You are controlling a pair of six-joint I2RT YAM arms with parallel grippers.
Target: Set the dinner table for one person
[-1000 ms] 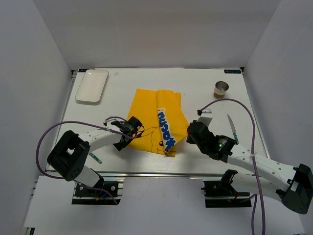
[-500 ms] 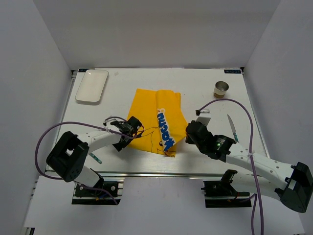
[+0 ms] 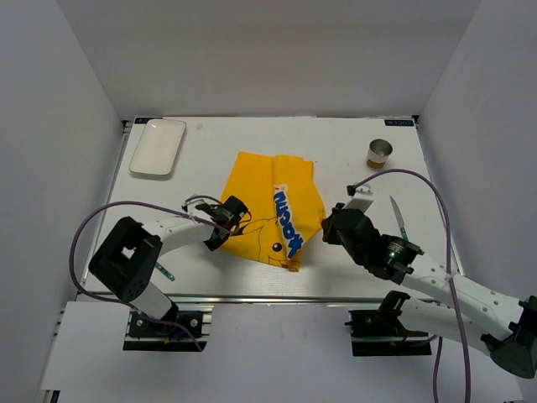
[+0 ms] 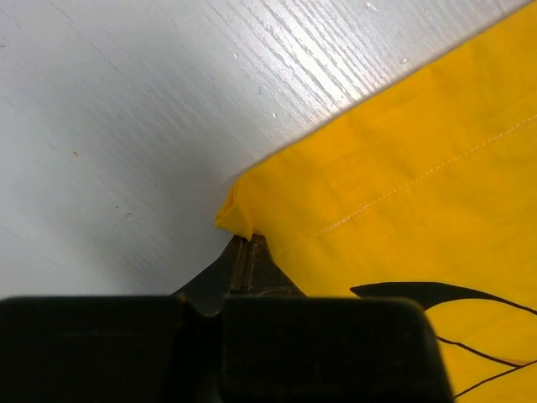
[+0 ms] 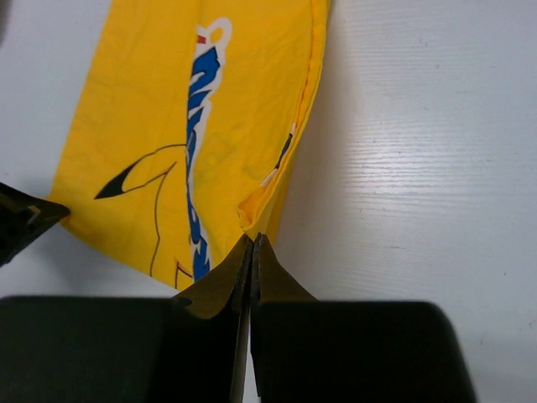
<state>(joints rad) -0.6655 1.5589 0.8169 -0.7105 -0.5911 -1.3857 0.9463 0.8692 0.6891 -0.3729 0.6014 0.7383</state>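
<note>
A yellow cartoon-printed cloth mat (image 3: 268, 206) lies partly folded in the middle of the white dinner table (image 3: 352, 168). My left gripper (image 3: 220, 238) is shut on the mat's near-left corner; in the left wrist view its tips (image 4: 249, 239) pinch the small folded corner of the cloth (image 4: 403, 168). At the mat's right edge, my right gripper (image 3: 327, 227) is shut on the cloth. The right wrist view shows the tips (image 5: 253, 238) nipping a raised fold of the mat (image 5: 185, 126), with the blue lettering running away from them.
A white rounded plate (image 3: 157, 146) sits at the far left corner. A small metal cup (image 3: 379, 152) stands at the far right. A knife (image 3: 399, 220) lies right of my right arm. A teal-handled utensil (image 3: 164, 270) lies near the front edge by my left arm.
My left gripper has closed on the mat's corner. The right gripper has raised the mat's right edge slightly, and more of the cartoon print now shows.
</note>
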